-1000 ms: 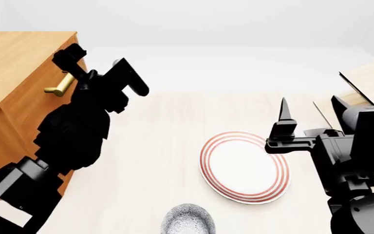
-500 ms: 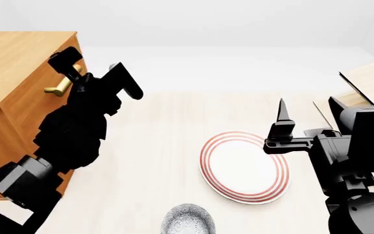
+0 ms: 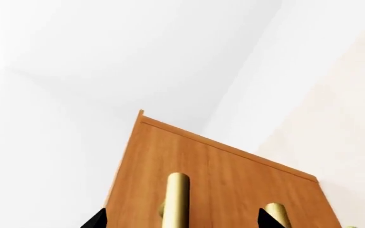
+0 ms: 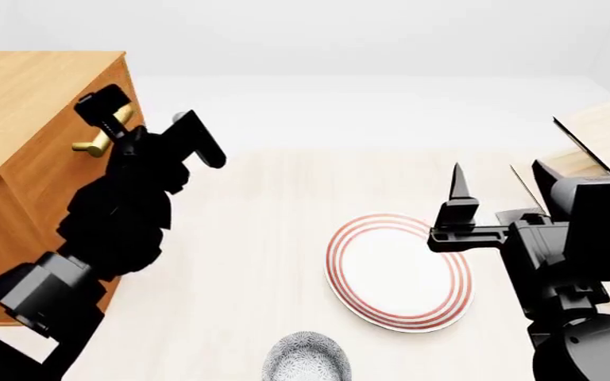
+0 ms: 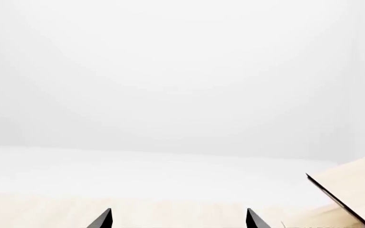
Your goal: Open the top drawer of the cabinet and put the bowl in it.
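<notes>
Since a second ago your left claw (image 4: 140,127) has crept further toward the cabinet (image 4: 29,119), so its far finger now overlaps the brass handle (image 4: 98,136) of the top drawer (image 4: 67,151) in the head view; your right claw (image 4: 457,208), the plate and the bowl sit as they did.

The surface (image 4: 252,262) is pale wood and carries everything. The cabinet stands at its far left corner, orange-brown, with the top drawer shut flush in its front. Your left arm reaches up from the near left edge to that drawer front. In the left wrist view the handle (image 3: 176,199) lies between the two dark fingertips (image 3: 97,221), which stand wide apart on either side of it, so the left claw is spread and not yet closed on the bar.

The plate (image 4: 399,270), white with red rings, lies right of the middle of the surface. Your right claw hovers over its far right rim, fingers spread and holding nothing. A pale wooden rack (image 4: 602,135) leans at the far right edge.

The bowl (image 4: 306,359), speckled grey-blue on white, sits at the near edge, just in front of the plate and well apart from the cabinet.
</notes>
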Robot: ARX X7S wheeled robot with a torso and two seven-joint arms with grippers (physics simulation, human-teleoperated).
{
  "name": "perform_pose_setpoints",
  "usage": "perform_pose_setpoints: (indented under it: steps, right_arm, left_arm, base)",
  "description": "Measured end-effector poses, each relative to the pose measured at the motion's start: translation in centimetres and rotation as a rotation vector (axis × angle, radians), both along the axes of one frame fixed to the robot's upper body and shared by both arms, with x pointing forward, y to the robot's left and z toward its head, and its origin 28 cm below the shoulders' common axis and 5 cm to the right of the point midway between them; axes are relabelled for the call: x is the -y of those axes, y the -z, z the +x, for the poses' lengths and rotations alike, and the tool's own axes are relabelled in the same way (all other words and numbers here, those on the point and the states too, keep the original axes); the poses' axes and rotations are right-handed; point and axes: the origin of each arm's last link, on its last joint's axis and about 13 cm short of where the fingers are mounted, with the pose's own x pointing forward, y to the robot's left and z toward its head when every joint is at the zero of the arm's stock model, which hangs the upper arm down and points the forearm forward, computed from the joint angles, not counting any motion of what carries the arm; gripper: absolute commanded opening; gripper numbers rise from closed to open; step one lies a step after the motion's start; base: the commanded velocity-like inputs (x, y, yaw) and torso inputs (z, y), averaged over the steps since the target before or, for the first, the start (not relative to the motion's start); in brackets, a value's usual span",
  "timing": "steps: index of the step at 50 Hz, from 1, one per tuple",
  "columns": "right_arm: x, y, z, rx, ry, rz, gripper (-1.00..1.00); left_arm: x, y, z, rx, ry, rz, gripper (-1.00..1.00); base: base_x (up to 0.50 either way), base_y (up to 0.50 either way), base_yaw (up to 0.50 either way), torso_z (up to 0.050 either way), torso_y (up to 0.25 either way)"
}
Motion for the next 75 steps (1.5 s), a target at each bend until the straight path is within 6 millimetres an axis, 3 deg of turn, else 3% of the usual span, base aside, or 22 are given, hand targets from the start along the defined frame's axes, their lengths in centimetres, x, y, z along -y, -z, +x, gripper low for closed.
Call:
perform_pose_setpoints:
  steps: [51,52,75]
  right_arm:
    - [0.0,0.6,0.1,-0.011,-0.007,0.018,1.0]
    - [0.0,0.6,0.1,-0.011,-0.007,0.018,1.0]
    - [0.0,0.9,0.2,-0.018,-0.008,0.025,1.0]
  left_arm:
    - [-2.5,1.2,1.4,-0.014,-0.151,0.0,1.0]
    - [-2.5,1.3,1.4,-0.015,-0.152,0.0,-1.0]
    - [-2.5,1.7,1.5,0.011,-0.163,0.026,-1.0]
  base:
    - [0.0,0.0,0.0,0.0,0.0]
    - [0.0,0.0,0.0,0.0,0.0]
    - [0.0,0.0,0.0,0.0,0.0]
